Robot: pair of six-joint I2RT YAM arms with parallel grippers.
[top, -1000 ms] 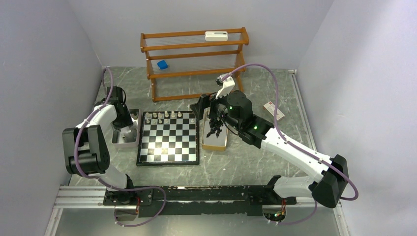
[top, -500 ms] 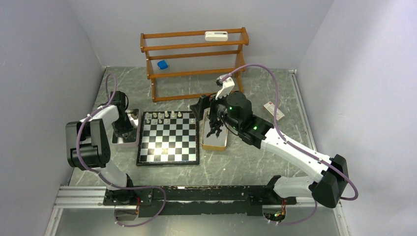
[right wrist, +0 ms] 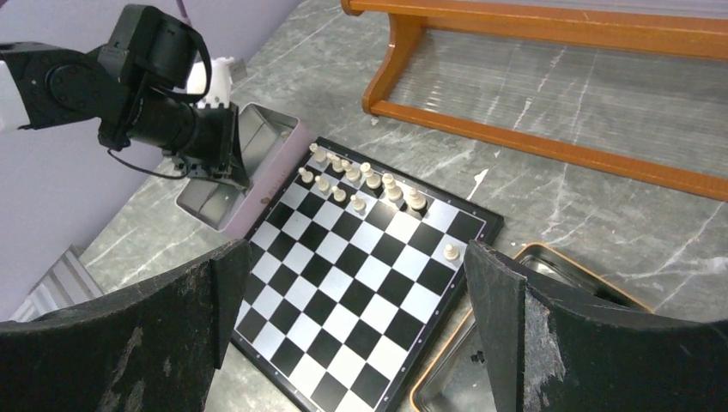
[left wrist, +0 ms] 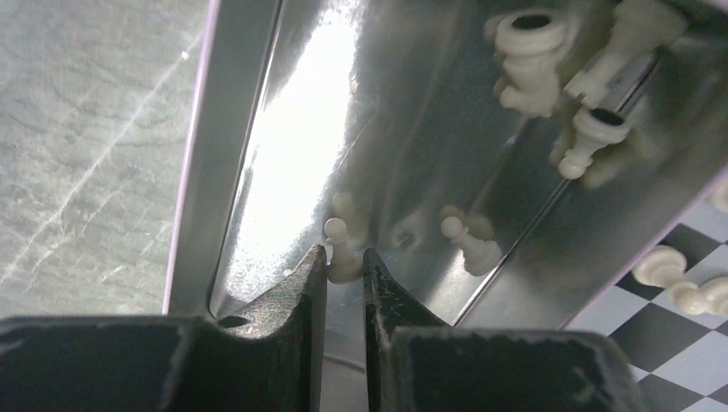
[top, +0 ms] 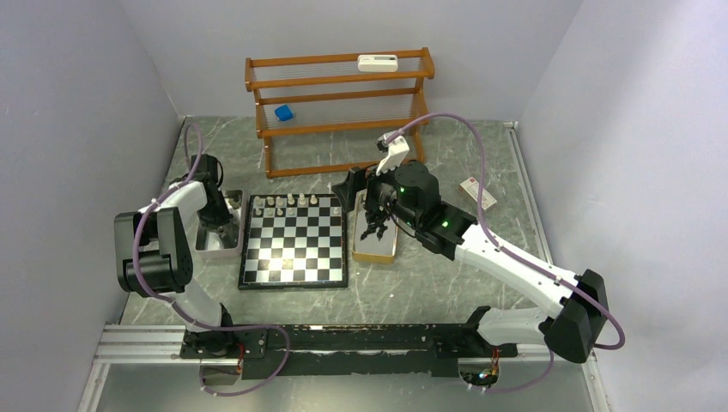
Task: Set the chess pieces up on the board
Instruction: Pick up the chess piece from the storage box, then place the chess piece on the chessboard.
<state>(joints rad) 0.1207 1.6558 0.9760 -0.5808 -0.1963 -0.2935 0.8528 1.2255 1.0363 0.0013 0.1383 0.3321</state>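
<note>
- Top view: the left gripper (top: 225,230) reaches down into the metal tray (top: 206,251) just beside the board (top: 296,262). The right gripper (top: 373,216) hangs over the black pieces (top: 372,230), probably ready for its turn.
- Left wrist: the jaws pinch a cream pawn (left wrist: 336,230) by its base, with its head past the tips.
- Right wrist: the jaws are spread wide and hold nothing, and the board lies below and ahead.

- Left arm (top: 176,202), right arm (top: 515,262): white link shells, black joint housings.
- Purple cable (top: 446,115) looped along each.
- Green lights (top: 445,224) on right arm.
- Fingers (right wrist: 129,343) matte black, edges scuffed pale.
</note>
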